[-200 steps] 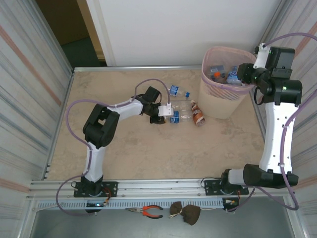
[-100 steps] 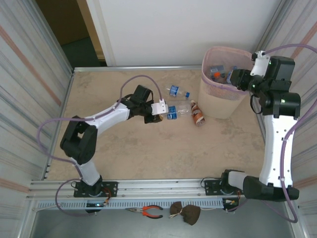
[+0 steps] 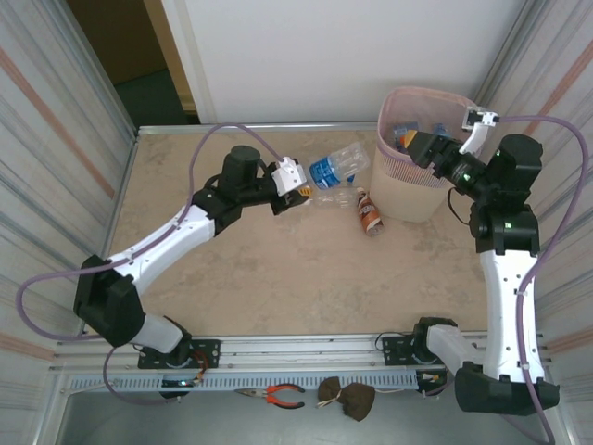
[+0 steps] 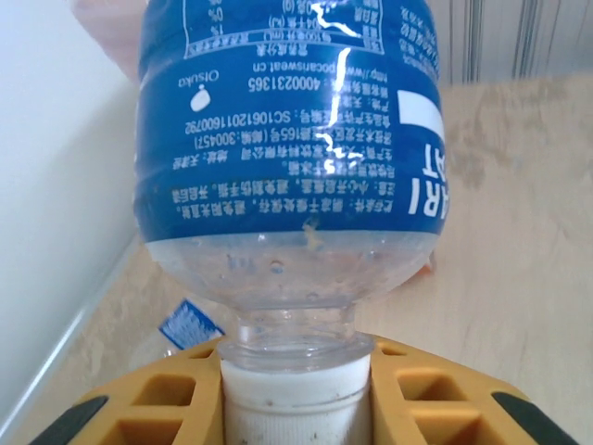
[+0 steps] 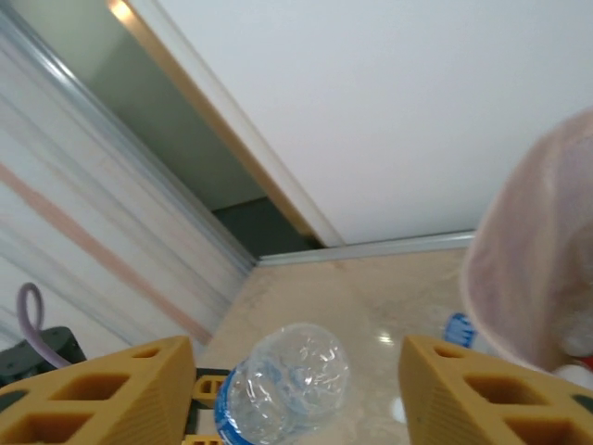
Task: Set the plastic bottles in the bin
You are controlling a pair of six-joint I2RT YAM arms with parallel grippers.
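Observation:
A clear plastic bottle with a blue label [image 3: 335, 169] hangs in the air left of the bin, base toward it. My left gripper [image 3: 301, 189] is shut on its white cap; in the left wrist view the yellow jaws [image 4: 296, 400] clamp the cap below the bottle [image 4: 287, 139]. A brown bottle [image 3: 369, 211] lies on the table at the foot of the pale pink bin [image 3: 400, 185], which holds several bottles [image 3: 408, 139]. Above the bin's rim my right gripper [image 3: 416, 146] stands open. Its yellow fingers [image 5: 102, 394] are wide apart with nothing between them, and the lifted bottle [image 5: 283, 380] shows beyond them.
Another bottle's blue label [image 4: 190, 324] lies on the table under the held one, and a blue cap [image 5: 459, 329] shows beside the bin wall [image 5: 528, 278]. Striped curtains close in the table on both sides. Pliers [image 3: 276, 396] lie on the near ledge.
My left arm has stretched out and lifted the blue-labelled bottle off the table toward the bin. The right gripper has opened and swung left above the bin's rim.

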